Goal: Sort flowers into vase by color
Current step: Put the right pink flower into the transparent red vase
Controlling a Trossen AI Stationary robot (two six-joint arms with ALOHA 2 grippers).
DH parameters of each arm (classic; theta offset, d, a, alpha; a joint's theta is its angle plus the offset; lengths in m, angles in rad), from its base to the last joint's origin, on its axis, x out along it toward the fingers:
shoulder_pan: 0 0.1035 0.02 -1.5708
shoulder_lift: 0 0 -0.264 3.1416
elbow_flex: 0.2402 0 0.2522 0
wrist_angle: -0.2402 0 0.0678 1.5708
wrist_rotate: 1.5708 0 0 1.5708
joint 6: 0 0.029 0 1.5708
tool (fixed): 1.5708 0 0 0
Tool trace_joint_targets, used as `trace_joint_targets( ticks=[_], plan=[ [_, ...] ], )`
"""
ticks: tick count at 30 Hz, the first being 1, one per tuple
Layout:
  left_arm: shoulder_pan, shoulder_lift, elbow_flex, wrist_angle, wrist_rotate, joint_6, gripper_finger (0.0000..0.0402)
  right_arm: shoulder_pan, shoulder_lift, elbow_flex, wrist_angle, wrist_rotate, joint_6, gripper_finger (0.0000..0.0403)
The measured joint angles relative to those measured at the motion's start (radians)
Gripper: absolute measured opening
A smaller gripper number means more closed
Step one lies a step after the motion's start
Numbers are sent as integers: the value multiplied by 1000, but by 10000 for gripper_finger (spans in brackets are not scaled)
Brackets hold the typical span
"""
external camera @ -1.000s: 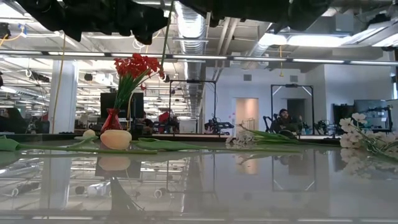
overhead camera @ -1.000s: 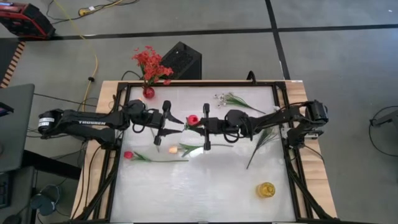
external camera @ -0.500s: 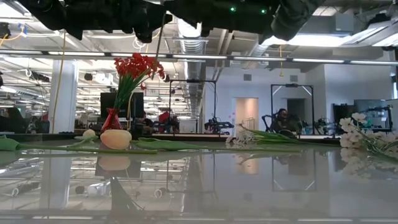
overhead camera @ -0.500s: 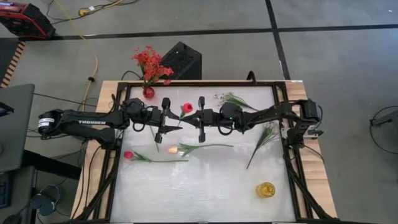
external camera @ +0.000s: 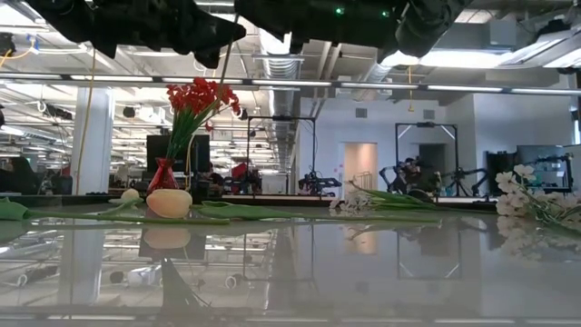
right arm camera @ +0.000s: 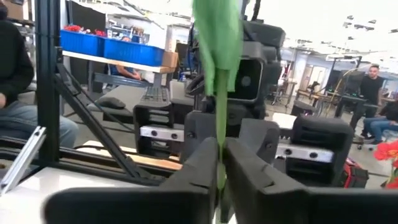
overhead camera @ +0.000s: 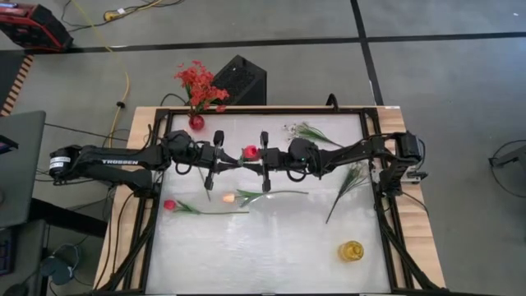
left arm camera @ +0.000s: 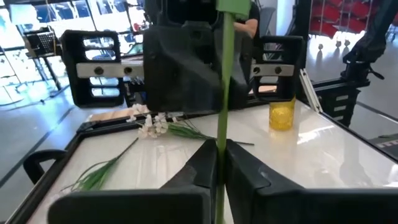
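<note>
A red tulip [overhead camera: 250, 152] on a green stem hangs in the air over the table's far middle, between my two grippers. My left gripper [overhead camera: 233, 162] reaches in from the left and is shut on the stem [left arm camera: 222, 112]. My right gripper [overhead camera: 253, 163] faces it from the right, with its fingers closed on the same stem [right arm camera: 219, 124] below a green leaf [right arm camera: 217, 43]. A red vase [overhead camera: 196, 122] with red clustered blooms stands at the far left corner. A yellow vase [overhead camera: 352, 251] stands near right. My left gripper pinches the tulip's stem [left arm camera: 220, 163] between its two fingers. The fingers come level from the table's left and lie across the stem. The stem stands about upright, lifted clear of the table. My right gripper has the same stem [right arm camera: 220, 163] between its two fingers, just under the leaf. The fingers come level from the table's right and lie across the stem. The flower is clear of the table.
Lying on the table are a pale orange tulip [overhead camera: 228, 197], a red-pink tulip [overhead camera: 169, 205], a white sprig [overhead camera: 300, 129] at the far edge and a green sprig [overhead camera: 349, 185] at the right. A black frame [overhead camera: 371, 164] rims the table.
My right gripper has carried the red tulip toward the table's left, up to my left gripper. The bloom now sits between the two grippers, a little farther left than a second ago.
</note>
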Motion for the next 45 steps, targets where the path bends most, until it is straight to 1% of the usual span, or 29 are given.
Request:
trace_joint_targets(
  ticks=[5, 7, 10, 13, 16, 18, 20, 22, 24, 26, 30, 36, 37, 38, 42, 45],
  plan=[
    [0, -21, 0, 4, -5, 0, 1, -2, -15, 0, -27, 6, 18, 161],
    [6, -48, 0, -6, -16, -6, 1, -1, -34, 0, -66, 6, 5, 195],
    [25, -122, 0, -29, -54, -3, 1, 0, -64, 0, -150, 5, -21, 237],
    [55, -223, 0, -90, -130, 27, 0, -1, -81, 0, -280, 5, -21, 258],
    [93, -324, 0, -154, -258, 74, 0, -1, -82, 0, -416, 6, -15, 263],
    [128, -383, -4, -167, -352, 98, 0, -1, -82, 0, -489, 5, 8, 264],
    [174, -432, -12, -172, -421, 107, 0, 0, -82, 0, -549, 5, 29, 264],
    [228, -473, -23, -177, -451, 106, 0, 5, -82, 0, -605, 5, 46, 264],
    [290, -507, -38, -183, -456, 90, 0, 13, -82, 0, -641, 5, 53, 264],
    [354, -529, -57, -177, -462, 60, 0, 24, -75, 0, -650, 5, 52, 264],
    [485, -536, -114, -120, -513, -2, 0, 42, -56, -2, -652, 5, 36, 265],
    [683, -487, -207, 27, -491, -83, 0, 39, -48, -2, -654, 5, 5, 265],
    [715, -475, -219, 44, -481, -102, 0, 35, -48, -2, -651, 5, 3, 265],
    [746, -463, -230, 65, -447, -104, 0, 33, -48, -1, -651, 5, 3, 265],
    [797, -445, -235, 110, -314, -168, 0, 21, -48, -1, -654, 5, 10, 265],
    [800, -442, -236, 106, -311, -160, 0, 16, -48, -1, -653, 5, 10, 265]
  ],
)
